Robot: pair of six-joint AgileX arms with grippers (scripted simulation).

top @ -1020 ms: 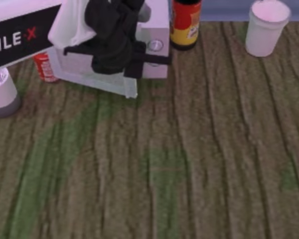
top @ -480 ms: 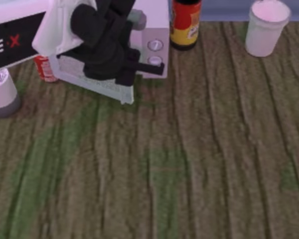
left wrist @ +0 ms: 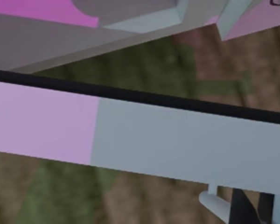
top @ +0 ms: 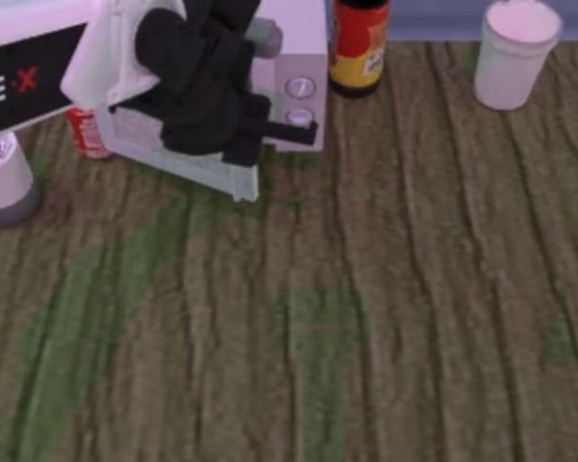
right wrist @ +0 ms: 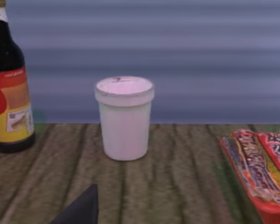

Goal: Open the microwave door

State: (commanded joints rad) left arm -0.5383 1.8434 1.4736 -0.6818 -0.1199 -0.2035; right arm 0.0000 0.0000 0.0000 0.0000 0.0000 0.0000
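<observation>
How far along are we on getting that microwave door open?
Done: the pale lavender-white microwave door with its mesh window is swung partly out from the boxy pale microwave, its free edge angled over the table.
In hand: the left arm's hand is at the door's front, by the two silver knobs; its grip is hidden.
Left: swinging the door wider. The right arm is out of the top view.

Rough, grooved wood-grain tabletop (top: 414,289), matt with green stains. Smooth matt pale casing on the microwave (top: 303,53); shiny silver knobs (top: 300,88). Plain matt white cup (right wrist: 124,116).
</observation>
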